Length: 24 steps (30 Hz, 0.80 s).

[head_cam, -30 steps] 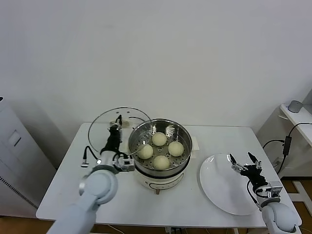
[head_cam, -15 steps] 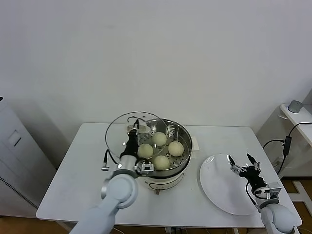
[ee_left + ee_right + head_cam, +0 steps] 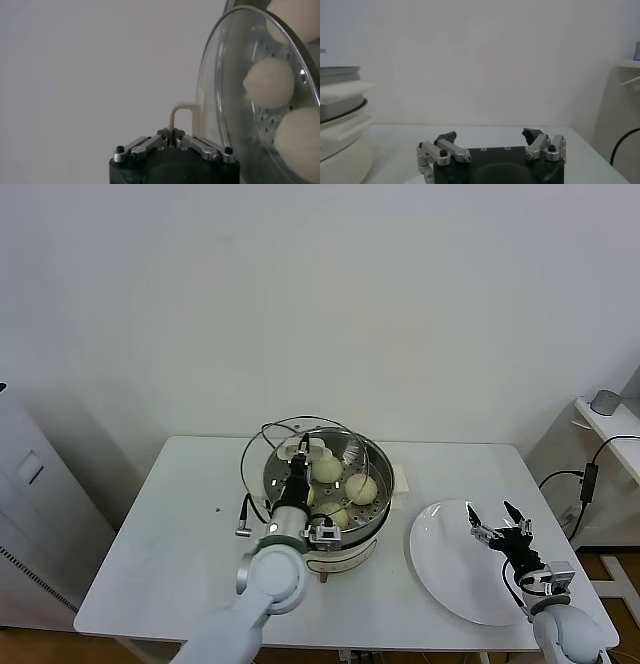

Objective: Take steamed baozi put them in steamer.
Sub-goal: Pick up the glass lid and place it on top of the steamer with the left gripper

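Several pale steamed baozi point(image 3: 360, 487) lie in the shiny steamer point(image 3: 377, 461), which stands on its white cooker base mid-table. My left gripper point(image 3: 300, 461) is shut on the white handle point(image 3: 297, 448) of the round glass lid point(image 3: 262, 446), holding it tilted over the steamer's left side. The left wrist view shows that gripper point(image 3: 173, 132) pinching the handle point(image 3: 182, 107), with baozi point(image 3: 270, 82) visible through the glass point(image 3: 220, 100). My right gripper point(image 3: 497, 527) hovers open over the white plate point(image 3: 450, 569), nothing between its fingers. From the right wrist, that gripper point(image 3: 492, 136) faces the bare wall.
The white table point(image 3: 160, 554) has bare surface left of the steamer. A grey cabinet point(image 3: 20, 504) stands beyond the table's left edge. At the right are a shelf point(image 3: 610, 409) and a hanging black cable point(image 3: 590, 479).
My left gripper has carried the glass lid to the right, from beside the steamer to over it. The right gripper has stayed open above the plate.
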Tool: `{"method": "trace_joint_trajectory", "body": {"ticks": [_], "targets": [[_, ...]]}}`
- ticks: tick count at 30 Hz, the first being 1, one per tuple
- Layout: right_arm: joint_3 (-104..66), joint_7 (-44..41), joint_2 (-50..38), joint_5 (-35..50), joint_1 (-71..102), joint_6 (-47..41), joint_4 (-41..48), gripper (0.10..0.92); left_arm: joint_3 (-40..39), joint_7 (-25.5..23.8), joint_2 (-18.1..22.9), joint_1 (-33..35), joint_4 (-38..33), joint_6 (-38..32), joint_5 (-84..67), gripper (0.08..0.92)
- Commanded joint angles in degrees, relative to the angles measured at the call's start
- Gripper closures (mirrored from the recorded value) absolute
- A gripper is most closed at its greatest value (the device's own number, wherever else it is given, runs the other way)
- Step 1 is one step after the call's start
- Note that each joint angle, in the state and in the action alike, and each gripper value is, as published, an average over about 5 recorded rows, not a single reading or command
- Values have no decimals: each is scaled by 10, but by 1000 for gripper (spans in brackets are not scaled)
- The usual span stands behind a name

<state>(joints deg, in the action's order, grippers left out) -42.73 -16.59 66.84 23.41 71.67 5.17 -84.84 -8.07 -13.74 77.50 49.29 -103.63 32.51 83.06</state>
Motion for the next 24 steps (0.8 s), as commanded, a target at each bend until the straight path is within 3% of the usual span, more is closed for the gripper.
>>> {"method": "trace_joint_trajectory", "body": {"ticks": [1, 24], "targets": [[-2, -1, 1, 1, 2, 1, 0, 203, -20, 8, 28, -2, 19, 1, 8, 891], [-4, -2, 7, -2, 7, 1, -1, 203, -32, 29, 40, 6, 41, -5, 9, 891]]}}
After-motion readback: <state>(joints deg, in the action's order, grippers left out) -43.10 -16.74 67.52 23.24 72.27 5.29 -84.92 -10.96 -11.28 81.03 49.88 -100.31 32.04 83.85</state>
